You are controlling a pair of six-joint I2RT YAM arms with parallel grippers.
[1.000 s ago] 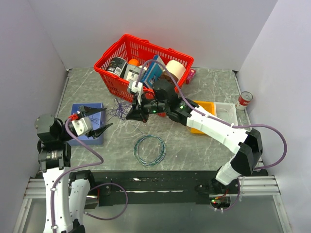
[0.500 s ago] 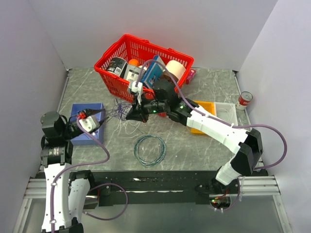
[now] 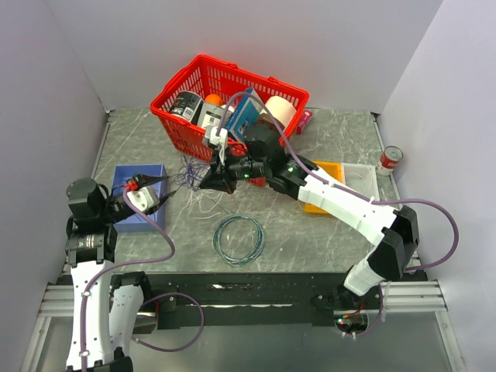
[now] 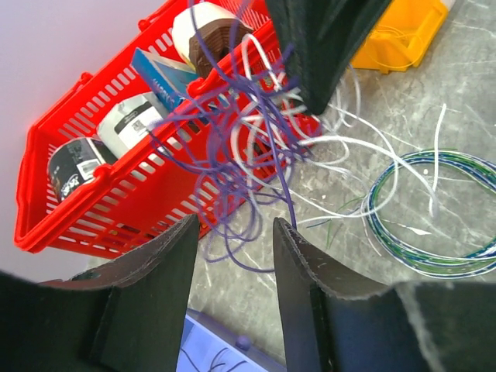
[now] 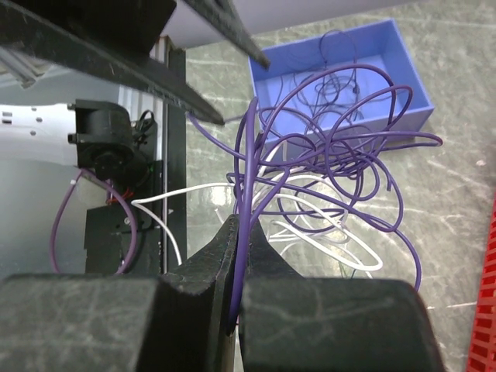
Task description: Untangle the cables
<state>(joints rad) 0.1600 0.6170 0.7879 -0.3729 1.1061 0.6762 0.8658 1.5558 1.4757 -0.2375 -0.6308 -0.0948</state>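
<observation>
The cables are a small tangle of thin purple and white wires held up in the air in front of the red basket. In the left wrist view the purple loops rise up with white strands spread beside them. My right gripper is shut on a purple wire and holds the tangle lifted; white wires hang below it. My left gripper is open and empty just left of the tangle, with its jaws just short of the lowest purple loops.
A red basket full of items stands behind the tangle. A blue tray with a few wires lies at the left. A teal-green cable ring lies in front. A yellow bin, a white tray and a can are at the right.
My left gripper has lowered and turned a little, and its jaws have narrowed. The right gripper has kept its grip and place.
</observation>
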